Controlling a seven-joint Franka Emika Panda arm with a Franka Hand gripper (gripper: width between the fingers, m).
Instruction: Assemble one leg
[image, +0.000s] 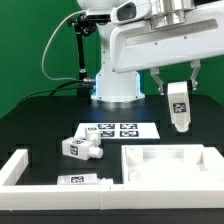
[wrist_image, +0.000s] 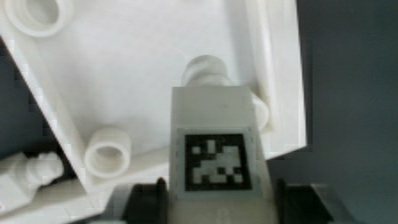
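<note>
My gripper (image: 178, 88) is shut on a leg (image: 179, 108), a stubby white post with a black-and-white tag, and holds it upright above the right part of the large flat white panel (image: 150, 170). In the wrist view the leg (wrist_image: 221, 140) fills the middle between my black fingers (wrist_image: 146, 200), with the panel (wrist_image: 125, 70) and its round sockets below it. Its lower end hangs above the panel, not touching. Two more legs (image: 80, 146) lie on the table at the exterior view's left.
The marker board (image: 113, 130) lies behind the panel. White border bars (image: 20, 165) stand at the left and along the front edge, with another tagged part (image: 82, 180) by the front bar. The robot base (image: 115, 85) is at the back.
</note>
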